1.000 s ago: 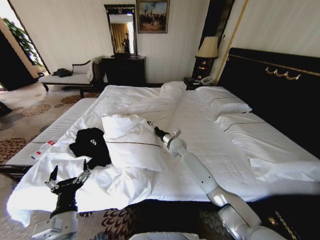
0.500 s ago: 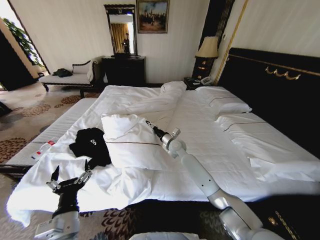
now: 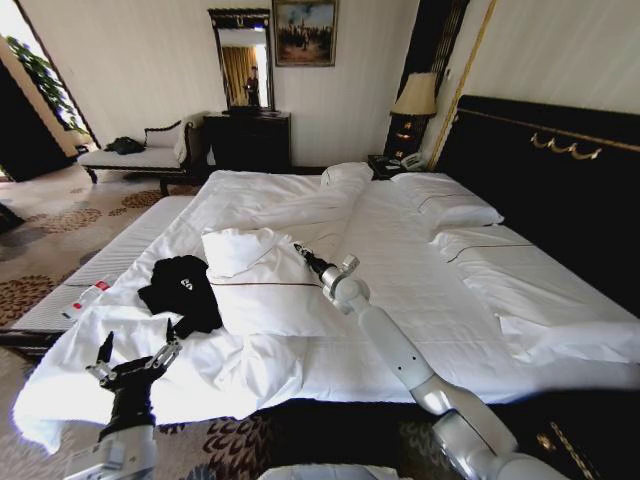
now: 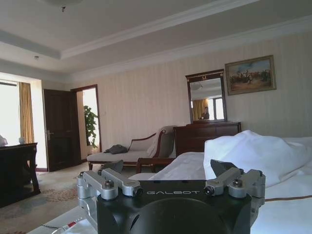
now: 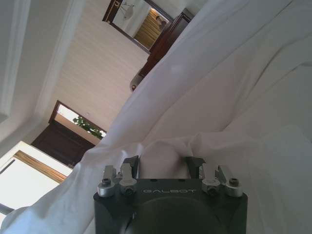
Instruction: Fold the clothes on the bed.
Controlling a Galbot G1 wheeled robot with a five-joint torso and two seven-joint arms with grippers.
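The clothes, a crumpled black T-shirt (image 3: pixel 180 288), lie on the left part of the bed (image 3: pixel 420 275), beside a heaped fold of white duvet (image 3: pixel 265 285). My right gripper (image 3: pixel 298 250) reaches across the bed to the far side of that heap. The right wrist view shows the right gripper (image 5: pixel 163 163) partly open around a bulge of duvet cloth (image 5: pixel 204 97). My left gripper (image 3: pixel 138 352) hovers open over the near left corner of the bed, short of the T-shirt. The left gripper (image 4: pixel 165 168) holds nothing between its spread fingers.
A small bottle with a red label (image 3: pixel 85 297) lies on the mattress edge left of the T-shirt. Pillows (image 3: pixel 450 210) sit by the dark headboard (image 3: pixel 540 170). A chaise (image 3: pixel 140 155), a dresser (image 3: pixel 250 140) and a lamp (image 3: pixel 415 95) stand beyond the bed.
My right gripper has shifted slightly left and away, and the duvet heap's edge has moved with it. The left gripper has barely moved. The T-shirt has not moved.
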